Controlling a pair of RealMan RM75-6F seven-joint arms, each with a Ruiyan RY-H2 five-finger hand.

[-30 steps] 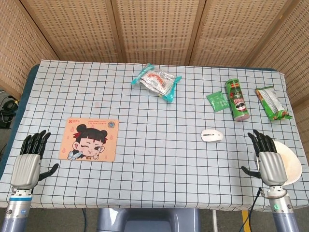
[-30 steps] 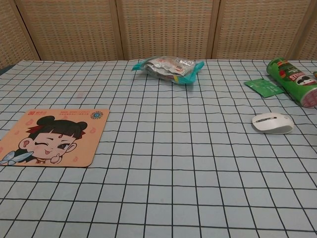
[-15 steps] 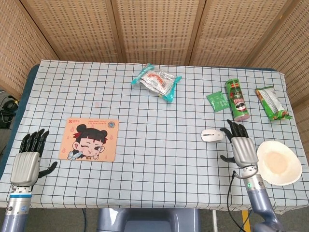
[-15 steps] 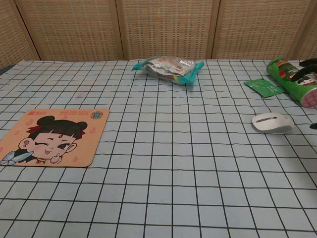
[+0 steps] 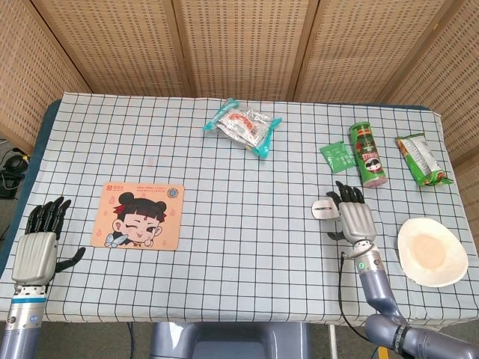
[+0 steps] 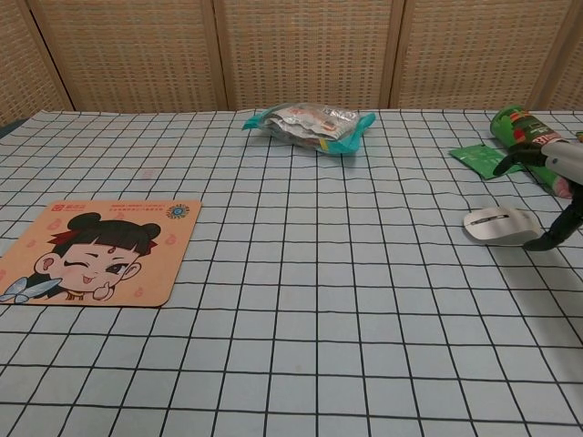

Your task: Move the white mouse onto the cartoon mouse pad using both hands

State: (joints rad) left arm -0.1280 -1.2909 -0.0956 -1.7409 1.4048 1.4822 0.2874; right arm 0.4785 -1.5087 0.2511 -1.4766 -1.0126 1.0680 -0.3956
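Note:
The white mouse (image 5: 324, 209) (image 6: 497, 226) lies on the checked cloth right of centre. My right hand (image 5: 355, 217) (image 6: 552, 187) hovers over the mouse's right end with fingers spread, holding nothing; its thumb (image 6: 553, 238) reaches down just beside the mouse. The cartoon mouse pad (image 5: 138, 216) (image 6: 91, 252) lies flat on the left side of the table. My left hand (image 5: 40, 247) stays at the table's front left edge, left of the pad, fingers apart and empty; the chest view does not show it.
A green chip can (image 5: 368, 154) (image 6: 528, 142) and a green sachet (image 5: 337, 157) (image 6: 485, 158) lie behind the mouse. A snack bag (image 5: 423, 158) is far right, a white plate (image 5: 432, 251) front right, a teal-edged packet (image 5: 243, 126) (image 6: 310, 125) at the back centre.
My right hand has travelled from the front right edge leftward and forward to the mouse, uncovering the plate. My left hand has barely moved.

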